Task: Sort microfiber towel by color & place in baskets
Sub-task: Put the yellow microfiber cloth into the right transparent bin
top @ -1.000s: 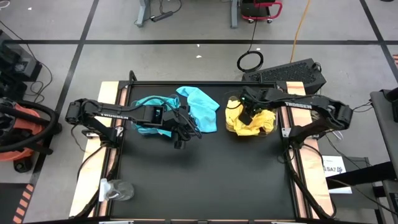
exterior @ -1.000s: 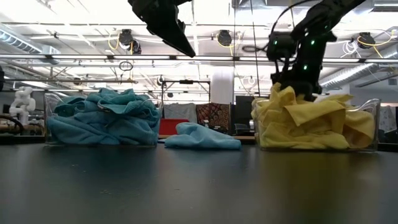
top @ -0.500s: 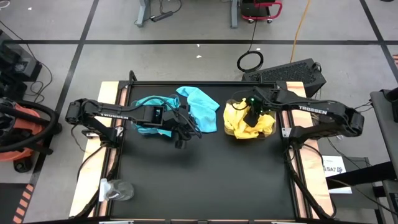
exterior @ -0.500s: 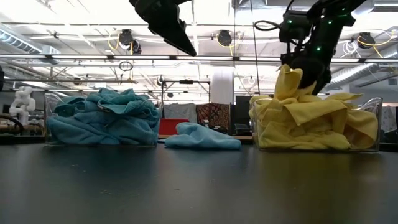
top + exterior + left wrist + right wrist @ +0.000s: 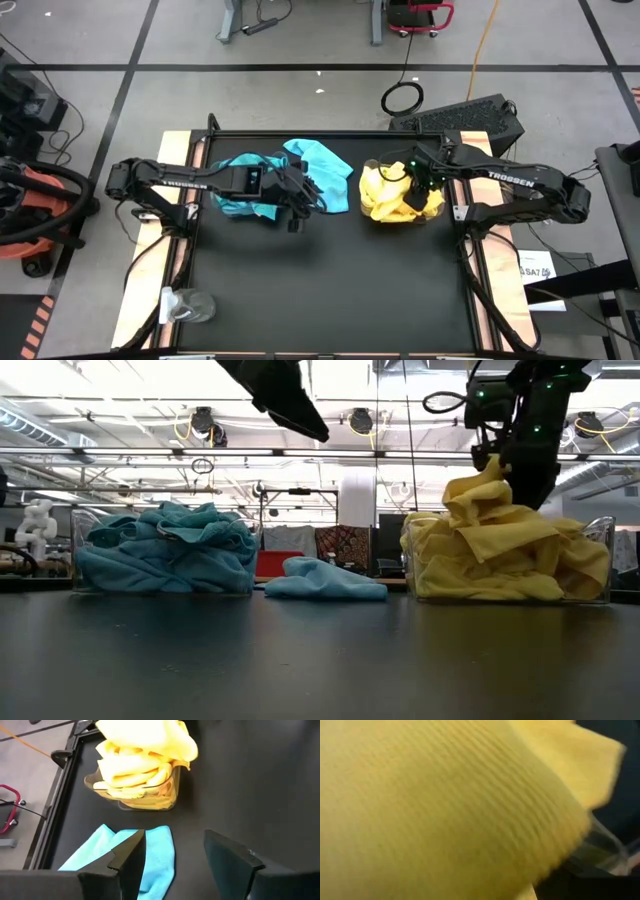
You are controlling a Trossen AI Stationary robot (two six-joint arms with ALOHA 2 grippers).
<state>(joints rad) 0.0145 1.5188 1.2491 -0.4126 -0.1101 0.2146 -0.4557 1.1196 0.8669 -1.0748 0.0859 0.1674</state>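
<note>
Two clear baskets stand at the table's far side. The left basket (image 5: 78,532) is heaped with teal towels (image 5: 240,190). The right basket (image 5: 600,532) is heaped with yellow towels (image 5: 395,195), and one of them rises in a peak (image 5: 482,475). A loose teal towel (image 5: 325,168) lies flat on the table between the baskets. My left gripper (image 5: 175,865) hangs open, nothing in it, above the table beside the loose towel's near edge. My right gripper (image 5: 520,465) hangs over the yellow heap, next to the peak. The right wrist view shows mostly yellow cloth (image 5: 445,805).
A clear plastic cup (image 5: 190,305) lies at the table's near left corner. Black frame rails (image 5: 470,270) run along both sides of the dark table top. A black case (image 5: 470,118) sits on the floor beyond the far right corner.
My right gripper has risen above the yellow heap and drifted toward the table's right edge. The top yellow towel has been drawn up into a taller peak, while the rest of the heap stays in the basket.
</note>
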